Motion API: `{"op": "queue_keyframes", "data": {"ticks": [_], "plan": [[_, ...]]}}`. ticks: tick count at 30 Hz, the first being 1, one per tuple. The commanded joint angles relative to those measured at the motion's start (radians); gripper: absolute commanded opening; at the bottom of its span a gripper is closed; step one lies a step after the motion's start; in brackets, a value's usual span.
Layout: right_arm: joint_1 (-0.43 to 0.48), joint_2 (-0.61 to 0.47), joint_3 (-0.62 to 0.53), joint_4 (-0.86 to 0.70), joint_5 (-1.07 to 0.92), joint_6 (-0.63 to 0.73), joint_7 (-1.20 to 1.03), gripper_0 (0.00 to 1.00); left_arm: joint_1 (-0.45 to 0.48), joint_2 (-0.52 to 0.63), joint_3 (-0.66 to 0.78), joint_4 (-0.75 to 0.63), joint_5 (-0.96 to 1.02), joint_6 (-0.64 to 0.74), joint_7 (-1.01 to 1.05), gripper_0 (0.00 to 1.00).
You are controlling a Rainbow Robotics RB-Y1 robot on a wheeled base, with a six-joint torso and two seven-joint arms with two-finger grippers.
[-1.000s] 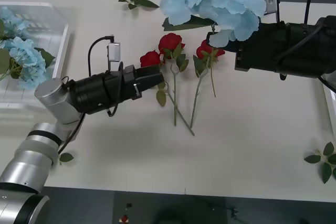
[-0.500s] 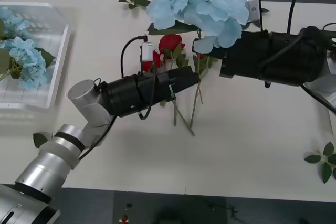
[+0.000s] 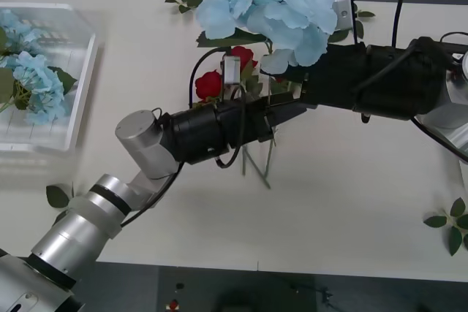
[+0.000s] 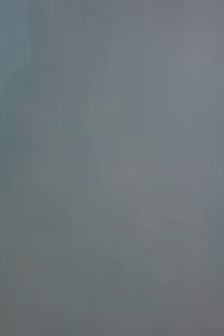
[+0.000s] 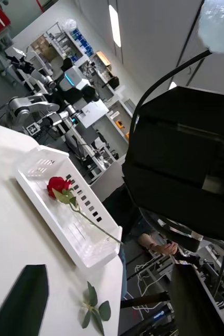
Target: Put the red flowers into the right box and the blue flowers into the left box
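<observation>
Your right gripper (image 3: 303,71) has its fingers clamped on a blue hydrangea (image 3: 270,4) above the surface (image 3: 351,195); your left gripper (image 3: 296,109) reaches beneath it, fingers apart

A white table (image 3: 351,202) stands in a lab with cluttered benches (image 5: 85,113) under a ceiling light strip (image 5: 114,26).

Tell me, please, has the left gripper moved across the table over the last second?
Yes. The left gripper has slid toward the robot's right, passing the red flowers lying on the table and ending under the right gripper's blue flowers.
</observation>
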Motion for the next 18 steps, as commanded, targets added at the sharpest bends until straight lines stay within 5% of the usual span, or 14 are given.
{"op": "queue_keyframes", "data": {"ticks": [1, 16, 17, 18], "plan": [[-0.026, 0.013, -0.018, -0.036, -0.005, 0.003, -0.04, 0.0, -0.004, 0.004, -0.006, -0.033, 0.016, -0.027, 0.031, 0.0], [-0.026, 0.014, -0.018, -0.036, -0.004, 0.001, -0.061, 0.0, 0.001, 0.055, -0.01, -0.033, 0.059, -0.049, 0.031, 0.0], [-0.026, 0.014, -0.018, -0.036, -0.004, 0.001, -0.063, 0.04, 0.004, 0.059, -0.01, -0.033, 0.065, -0.049, 0.031, 0.0], [-0.026, 0.014, -0.018, -0.036, -0.004, 0.001, -0.067, 0.39, 0.009, 0.067, -0.01, -0.033, 0.08, -0.05, 0.031, 0.0]]}}
